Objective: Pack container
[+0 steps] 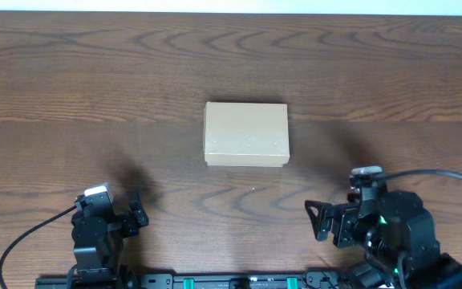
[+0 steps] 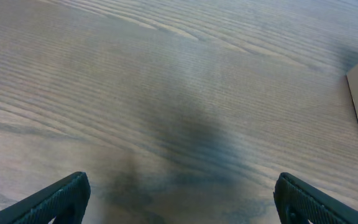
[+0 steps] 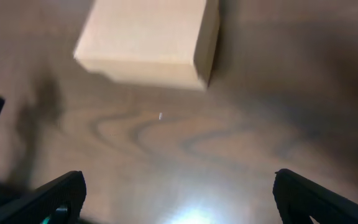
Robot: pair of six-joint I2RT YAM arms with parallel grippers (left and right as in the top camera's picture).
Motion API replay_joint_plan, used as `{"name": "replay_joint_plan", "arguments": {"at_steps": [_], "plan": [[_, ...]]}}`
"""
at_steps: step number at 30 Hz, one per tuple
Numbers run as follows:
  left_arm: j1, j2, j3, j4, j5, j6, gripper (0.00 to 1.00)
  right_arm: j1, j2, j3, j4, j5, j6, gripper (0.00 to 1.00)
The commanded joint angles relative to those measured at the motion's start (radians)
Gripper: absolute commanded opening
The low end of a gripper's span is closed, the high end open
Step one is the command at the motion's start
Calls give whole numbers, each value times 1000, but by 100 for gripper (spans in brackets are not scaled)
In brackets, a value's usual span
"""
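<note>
Closed box (image 1: 246, 134) sits mid-frame on the bench (image 1: 95, 80); left pincer (image 2: 180, 190) and right pincer (image 3: 179, 186) both gape wide, empty, near the frame's lower edge

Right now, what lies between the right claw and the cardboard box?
Only bare wooden table, apart from one tiny pale speck. The right wrist view shows it; the right claw stands open, short of the box.

Container (image 1: 246, 134) stands centred on table (image 1: 95, 96); bare wood all around.
</note>
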Motion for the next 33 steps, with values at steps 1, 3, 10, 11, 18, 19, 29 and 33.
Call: {"name": "replay_joint_plan", "arguments": {"at_steps": [1, 3, 10, 11, 18, 19, 29, 33], "plan": [[-4, -7, -9, -1, -25, 17, 95, 19, -91, -80, 57, 50, -108, 99], [-4, -7, -9, -1, -25, 17, 95, 19, -159, -151, 105, 50, -118, 99], [-4, -7, -9, 0, -25, 17, 95, 19, -337, -411, 296, 35, -118, 99], [-4, -7, -9, 0, -25, 17, 95, 19, -349, -435, 316, 29, -119, 99], [-4, -7, -9, 0, -25, 17, 96, 21, -428, -604, 469, -23, -118, 99], [-4, -7, -9, 0, -25, 17, 95, 21, -441, -619, 476, -24, -118, 99], [-4, -7, -9, 0, -25, 17, 96, 33, -512, -698, 494, -18, -137, 99], [-4, -7, -9, 0, -25, 17, 95, 48, -512, -698, 494, -18, -137, 99]]}}
